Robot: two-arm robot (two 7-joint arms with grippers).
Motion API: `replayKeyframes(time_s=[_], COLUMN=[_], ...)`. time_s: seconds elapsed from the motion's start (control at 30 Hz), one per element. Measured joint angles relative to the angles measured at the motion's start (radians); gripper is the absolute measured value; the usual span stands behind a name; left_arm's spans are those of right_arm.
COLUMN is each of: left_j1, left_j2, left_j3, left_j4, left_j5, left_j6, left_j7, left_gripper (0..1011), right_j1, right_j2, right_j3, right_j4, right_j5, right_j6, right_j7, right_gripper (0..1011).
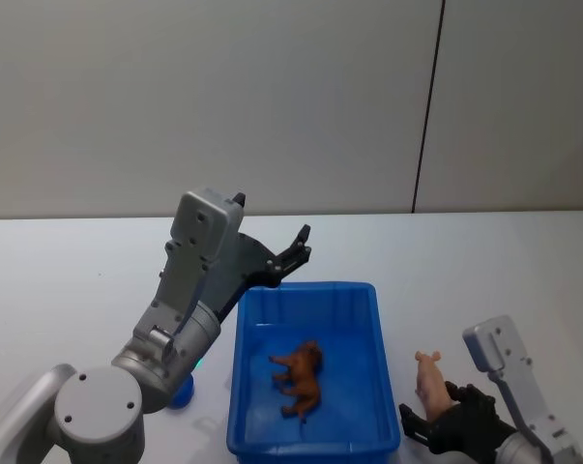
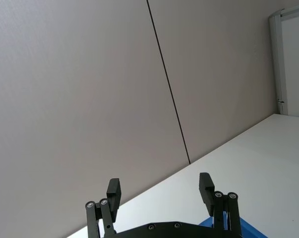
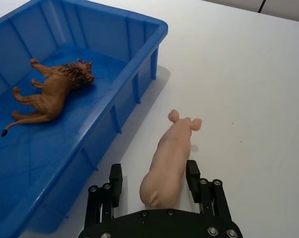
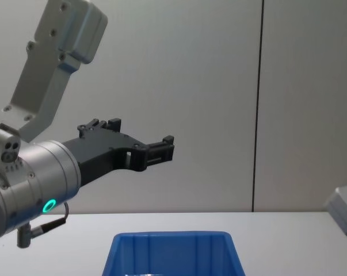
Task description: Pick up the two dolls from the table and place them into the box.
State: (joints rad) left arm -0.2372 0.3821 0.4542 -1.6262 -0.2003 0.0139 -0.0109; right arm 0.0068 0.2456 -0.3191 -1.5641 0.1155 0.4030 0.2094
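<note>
A reddish-brown lion doll [image 1: 299, 379] [image 3: 52, 91] lies on its side inside the blue box [image 1: 306, 288] [image 3: 134, 84]. On the white table [image 1: 78, 271], just right of the box, lies a pink pig doll [image 1: 428, 380] [image 3: 170, 156]. My right gripper [image 1: 432, 414] [image 3: 154, 179] is low at the table with its open fingers [image 3: 115, 182] on either side of the pig's rear half; a gap shows beside one finger. Raised above the box's far left rim, my left gripper [image 1: 296, 249] [image 2: 159, 191] [image 4: 161, 148] is open and holds nothing.
The box [image 4: 170, 237] stands in the middle of the table, near the front edge. A grey-white wall with a dark vertical seam [image 1: 426, 106] rises behind the table. Bare tabletop stretches to the right of the pig and beyond the box.
</note>
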Motion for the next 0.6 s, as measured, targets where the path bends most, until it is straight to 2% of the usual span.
replayKeyframes(time_s=[0.07, 0.13, 0.2, 0.23, 0.27, 0.43, 0.6], left_j1=[0.0, 0.0, 0.0, 0.0, 0.0, 0.0, 0.0], left_j2=[0.0, 0.0, 0.0, 0.0, 0.0, 0.0, 0.0], left_j3=[0.0, 0.0, 0.0, 0.0, 0.0, 0.0, 0.0], left_j4=[0.0, 0.0, 0.0, 0.0, 0.0, 0.0, 0.0], left_j5=[0.0, 0.0, 0.0, 0.0, 0.0, 0.0, 0.0], left_j6=[0.0, 0.0, 0.0, 0.0, 0.0, 0.0, 0.0], left_j7=[0.0, 0.0, 0.0, 0.0, 0.0, 0.0, 0.0], left_gripper=[1001, 1001, 1001, 1001, 1001, 1001, 1001], right_j1=[0.002, 0.003, 0.004, 0.004, 0.005, 0.006, 0.006], right_j2=[-0.002, -0.004, -0.006, -0.007, -0.007, -0.009, -0.009], right_j3=[-0.002, -0.002, -0.004, -0.004, -0.004, -0.006, -0.005], right_j4=[0.004, 0.006, 0.009, 0.01, 0.011, 0.013, 0.013], right_j5=[-0.002, -0.004, -0.006, -0.006, -0.007, -0.009, -0.009], right_j6=[-0.002, -0.003, -0.004, -0.004, -0.005, -0.006, -0.012], right_j7=[0.001, 0.002, 0.002, 0.003, 0.003, 0.004, 0.0], right_gripper=[731, 707, 617, 617, 550, 409, 382])
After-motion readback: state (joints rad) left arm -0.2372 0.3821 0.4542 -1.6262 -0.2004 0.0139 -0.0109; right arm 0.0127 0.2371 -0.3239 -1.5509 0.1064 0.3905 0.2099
